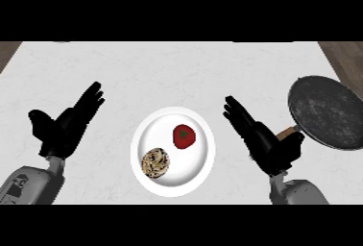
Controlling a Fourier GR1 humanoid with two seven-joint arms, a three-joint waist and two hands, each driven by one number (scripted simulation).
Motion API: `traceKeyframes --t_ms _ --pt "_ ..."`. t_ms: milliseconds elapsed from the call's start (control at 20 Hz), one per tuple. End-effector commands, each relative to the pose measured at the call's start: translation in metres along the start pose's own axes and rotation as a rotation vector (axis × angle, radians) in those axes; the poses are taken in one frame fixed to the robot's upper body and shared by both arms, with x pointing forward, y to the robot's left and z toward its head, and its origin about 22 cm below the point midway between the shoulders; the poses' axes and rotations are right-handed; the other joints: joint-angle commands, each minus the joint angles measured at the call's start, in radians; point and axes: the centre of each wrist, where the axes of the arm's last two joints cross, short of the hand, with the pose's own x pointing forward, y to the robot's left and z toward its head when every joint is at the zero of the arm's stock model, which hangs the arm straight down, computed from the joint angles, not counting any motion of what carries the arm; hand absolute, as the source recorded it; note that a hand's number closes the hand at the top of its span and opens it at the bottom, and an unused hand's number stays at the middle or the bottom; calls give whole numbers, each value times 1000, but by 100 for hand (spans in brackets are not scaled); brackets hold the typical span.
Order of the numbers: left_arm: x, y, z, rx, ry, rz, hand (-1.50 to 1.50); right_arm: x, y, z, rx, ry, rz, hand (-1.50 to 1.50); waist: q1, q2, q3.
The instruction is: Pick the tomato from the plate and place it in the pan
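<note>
A red tomato (184, 136) with a green stem lies on the right half of a white plate (162, 120) at the counter's middle. A dark round pan (326, 111) sits at the right, its brown handle (285, 131) pointing toward my right hand. My right hand (264, 142) is open just right of the plate, fingers straight and aimed up-left, apart from the tomato. My left hand (65, 127) stands open left of the plate, fingers up.
A speckled brown round food item (156, 162) lies on the plate's lower left. The white counter (170, 67) stretches behind the plate. Wooden floor shows at the top corners.
</note>
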Motion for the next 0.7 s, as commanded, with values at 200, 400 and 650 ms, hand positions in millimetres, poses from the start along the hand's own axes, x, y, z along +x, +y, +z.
traceKeyframes --t_ms 200,400,650 --pt "18 15 -5 153 -97 37 0 80 16 -58 328 -385 -60 150 95 23 17" --pt "11 0 0 188 -62 114 0 73 -50 -53 148 -399 364 150 58 16 16" --pt "15 17 2 203 -46 102 0 45 -106 -35 191 -398 530 -150 41 16 15"
